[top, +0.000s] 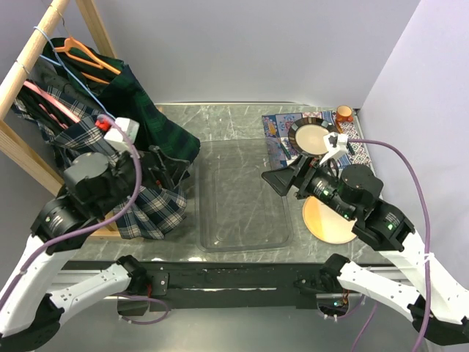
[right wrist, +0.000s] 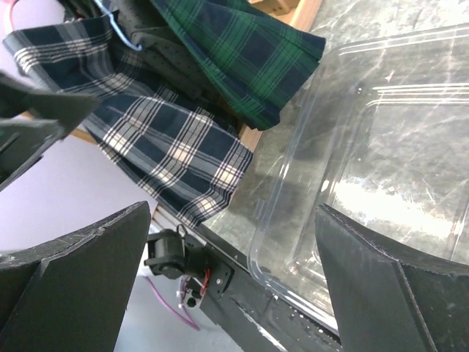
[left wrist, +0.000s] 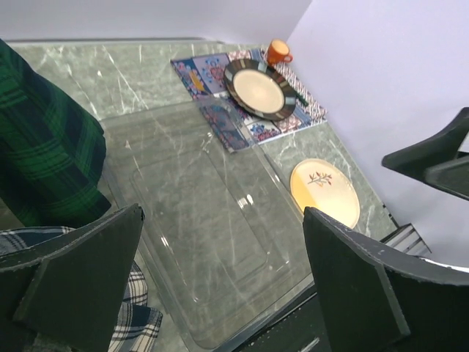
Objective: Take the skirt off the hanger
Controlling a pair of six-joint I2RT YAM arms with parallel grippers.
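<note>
Left gripper [left wrist: 220, 279]: jaws spread wide, holding nothing; low at the near left, hard by the hanging cloth.
Right gripper [right wrist: 234, 279]: jaws spread wide, empty; over the near right of the tabletop [top: 227, 121], facing left toward the rack.
Bin [top: 242, 194]: clear, shallow, at the centre of the tabletop, between the two grippers.
Yellow plate [top: 330, 220]: near right, under the right arm.
Navy skirt [top: 150, 209]: navy and white plaid, hem low at the rack's near end, just beside the left gripper and well apart from the right one.
Green skirt [top: 157, 121]: dark green plaid, hanging behind the navy one, hem by the bin's far left corner.
Rack [top: 29, 55]: wooden rail at the far left, carrying the garments.
Hangers: an orange hanger [top: 88, 55] sits on the rail above the green skirt; a pink hanger [top: 55, 106] sits lower; which one carries which skirt is probably not decidable from here.
Dark plate [top: 311, 137]: far right, on a patterned mat [top: 282, 136], with an orange cup [top: 343, 113] behind.
Handling, judged: the skirt is light, soft and limp; it will sag and slide, not hold shape.
Grasp, judged: pinch a fold near the waistband, close under the hanger, rather than the loose hem.
</note>
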